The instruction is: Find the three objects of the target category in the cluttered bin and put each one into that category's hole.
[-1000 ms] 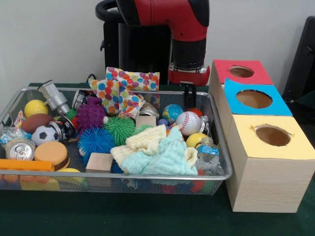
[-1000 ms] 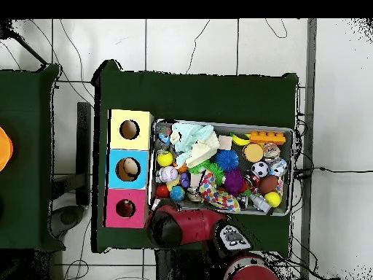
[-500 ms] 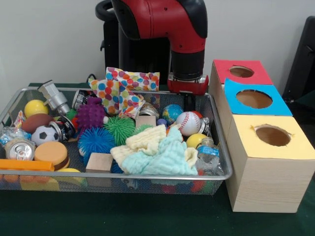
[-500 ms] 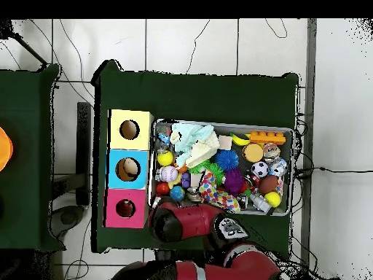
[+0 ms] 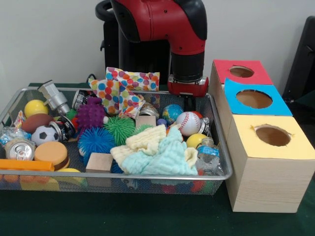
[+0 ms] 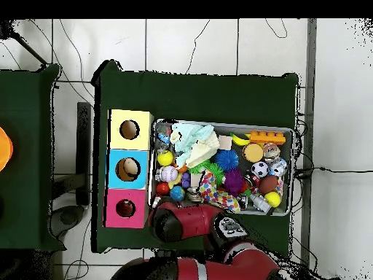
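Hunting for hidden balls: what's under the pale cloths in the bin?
A yellow ball and a blue spiky ball peek out beside the pale cloths. Anything directly beneath them is covered.

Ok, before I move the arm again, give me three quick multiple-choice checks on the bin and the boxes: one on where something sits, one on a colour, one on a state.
1. Where does the baseball lie in the wire bin?
A. at the end nearest the boxes
B. at the end farthest from the boxes
C. outside the bin on the cloth

2. What colour is the top of the middle box?
A. yellow
B. blue
C. green

3. What state is the soda can in?
A. standing upright on a box
B. held by the arm
C. lying in the bin with its top toward the camera

Answers: 1 A, the baseball sits by the bin's box-side end, below the arm. 2 B, the blue top lies between the red box and the yellow box. 3 C, its lid and pull tab face the front view.
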`<action>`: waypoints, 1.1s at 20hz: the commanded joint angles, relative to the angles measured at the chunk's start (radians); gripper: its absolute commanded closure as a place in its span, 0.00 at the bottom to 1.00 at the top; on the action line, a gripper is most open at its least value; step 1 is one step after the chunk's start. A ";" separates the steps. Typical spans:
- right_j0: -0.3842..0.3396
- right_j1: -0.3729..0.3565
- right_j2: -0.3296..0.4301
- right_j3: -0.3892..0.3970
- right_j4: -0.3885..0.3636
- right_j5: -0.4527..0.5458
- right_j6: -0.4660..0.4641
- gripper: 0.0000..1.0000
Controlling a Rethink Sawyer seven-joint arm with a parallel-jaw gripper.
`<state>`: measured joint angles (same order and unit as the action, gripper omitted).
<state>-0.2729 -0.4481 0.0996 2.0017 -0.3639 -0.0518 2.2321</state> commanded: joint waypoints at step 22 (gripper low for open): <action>-0.197 0.098 0.107 -0.330 -0.154 0.097 -0.067 1.00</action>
<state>-0.4208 -0.4504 0.1143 1.9877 -0.4849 -0.0095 2.2323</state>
